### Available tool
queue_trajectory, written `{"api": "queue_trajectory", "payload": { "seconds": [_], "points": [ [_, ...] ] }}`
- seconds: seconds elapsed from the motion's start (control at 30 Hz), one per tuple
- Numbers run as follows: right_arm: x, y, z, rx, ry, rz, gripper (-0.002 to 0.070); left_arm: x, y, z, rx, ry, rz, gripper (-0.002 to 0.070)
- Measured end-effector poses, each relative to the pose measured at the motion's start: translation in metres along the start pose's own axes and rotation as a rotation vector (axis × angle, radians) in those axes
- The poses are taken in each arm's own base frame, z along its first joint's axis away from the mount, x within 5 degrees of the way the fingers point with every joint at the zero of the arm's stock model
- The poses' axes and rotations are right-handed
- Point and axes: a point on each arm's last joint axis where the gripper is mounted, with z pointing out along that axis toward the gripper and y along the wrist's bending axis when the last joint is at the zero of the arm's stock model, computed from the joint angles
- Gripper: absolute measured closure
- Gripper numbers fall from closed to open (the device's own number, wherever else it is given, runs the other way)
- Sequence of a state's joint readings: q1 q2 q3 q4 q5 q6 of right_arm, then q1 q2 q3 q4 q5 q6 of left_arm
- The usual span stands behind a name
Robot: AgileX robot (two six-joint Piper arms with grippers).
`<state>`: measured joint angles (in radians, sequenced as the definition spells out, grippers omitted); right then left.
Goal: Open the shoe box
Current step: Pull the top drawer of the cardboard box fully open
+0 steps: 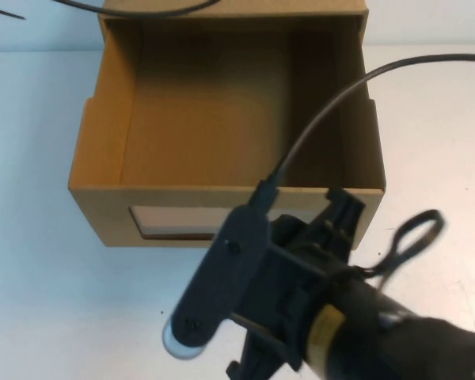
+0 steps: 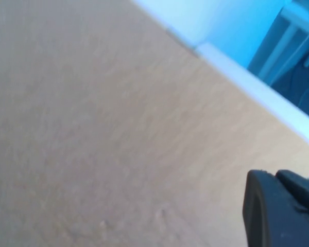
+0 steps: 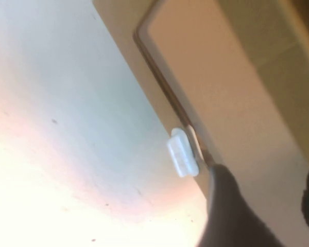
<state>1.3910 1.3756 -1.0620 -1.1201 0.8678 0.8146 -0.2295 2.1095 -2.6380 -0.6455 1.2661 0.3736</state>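
Note:
The brown cardboard shoe box (image 1: 95, 150) stands open on the white table, and its inside is bare. It is a drawer, pulled out of its housing at the far side. A clear window is set in the front wall. My right gripper (image 1: 313, 226) hovers just in front of that wall near its middle, open, with nothing between the fingers. In the right wrist view the right gripper (image 3: 268, 200) faces the box's front wall (image 3: 257, 128) and the window (image 3: 206, 67). My left gripper (image 2: 280, 211) is close against a cardboard face (image 2: 118, 128) and does not appear in the high view.
A small white handle is fixed to the box's front wall. White table (image 1: 32, 301) spreads left and right of the box. A black cable (image 1: 340, 103) arcs over the box's right side. The table's edge (image 2: 257, 87) shows beyond the cardboard.

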Motion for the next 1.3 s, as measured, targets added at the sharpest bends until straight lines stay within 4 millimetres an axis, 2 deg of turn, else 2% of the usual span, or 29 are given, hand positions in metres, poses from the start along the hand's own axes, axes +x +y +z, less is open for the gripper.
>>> {"api": "queue_trajectory", "payload": {
  "seconds": [0.13,0.23,0.43,0.6,0.7,0.87,0.97,1.07,1.2,1.3],
  "points": [
    [-0.003,-0.012,-0.029,-0.018,-0.047,0.055,0.0428,-0.014,-0.019,-0.030,-0.008,-0.057,0.040,0.0680],
    [-0.002,-0.027,-0.046,-0.001,-0.065,0.103,0.0482,-0.022,-0.032,-0.052,-0.028,-0.092,0.065,0.0680],
    [-0.008,-0.076,-0.074,0.147,-0.025,0.252,0.0593,-0.031,-0.049,-0.090,-0.128,-0.129,0.109,0.0680],
    [-0.008,-0.121,-0.077,0.296,0.044,0.335,0.0671,-0.030,-0.061,-0.111,-0.161,-0.127,0.124,0.0680],
    [0.002,-0.150,-0.071,0.394,0.110,0.394,0.0682,-0.024,-0.068,-0.124,-0.192,-0.097,0.129,0.0680],
    [0.028,-0.189,-0.056,0.390,0.185,0.522,0.0686,0.002,-0.076,-0.143,-0.263,0.009,0.132,0.0680],
    [0.042,-0.210,-0.050,0.389,0.189,0.593,0.0687,0.025,-0.084,-0.155,-0.290,0.076,0.119,0.0680],
    [0.058,-0.227,-0.050,0.427,0.189,0.655,0.0689,0.049,-0.094,-0.171,-0.335,0.071,0.120,0.0680],
    [0.073,-0.235,-0.051,0.434,0.177,0.710,0.0689,0.087,-0.112,-0.196,-0.405,-0.011,0.136,0.0680],
    [0.076,-0.230,-0.051,0.379,0.144,0.739,0.0689,0.124,-0.120,-0.204,-0.448,-0.084,0.139,0.0680]
  ]
}}
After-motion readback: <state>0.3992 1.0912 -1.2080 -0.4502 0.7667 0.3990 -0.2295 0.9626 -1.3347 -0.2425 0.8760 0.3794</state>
